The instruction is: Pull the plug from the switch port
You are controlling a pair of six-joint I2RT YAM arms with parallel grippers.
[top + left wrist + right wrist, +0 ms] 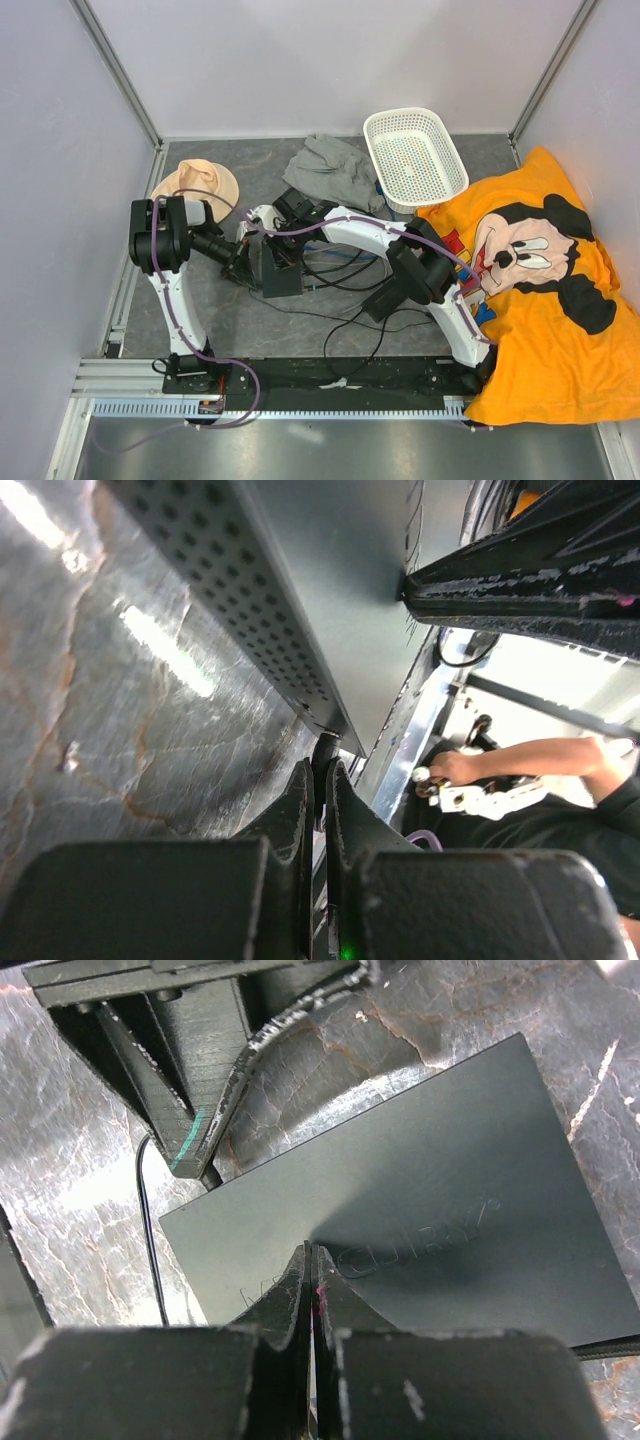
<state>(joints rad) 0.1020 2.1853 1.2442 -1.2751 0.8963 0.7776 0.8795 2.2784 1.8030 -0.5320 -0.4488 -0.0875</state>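
The flat black switch box (281, 272) lies mid-table among black cables. My left gripper (240, 258) is at the box's left edge. In the left wrist view it (322, 775) is shut on a thin black plug (326, 750) that sits in a port on the box's perforated side (225, 575). My right gripper (284, 247) is over the box. In the right wrist view it (311, 1252) is shut and empty, with its tips pressed on the box's lid (440, 1190). That view also shows the left gripper's fingers (190, 1090) and the plug (208, 1175) at the box's corner.
A white basket (415, 158), a grey cloth (330, 170) and a tan hat (195, 185) lie at the back. An orange Mickey Mouse pillow (545, 290) fills the right side. A small black power brick (380, 300) and loose cables (340, 320) lie to the right of the box.
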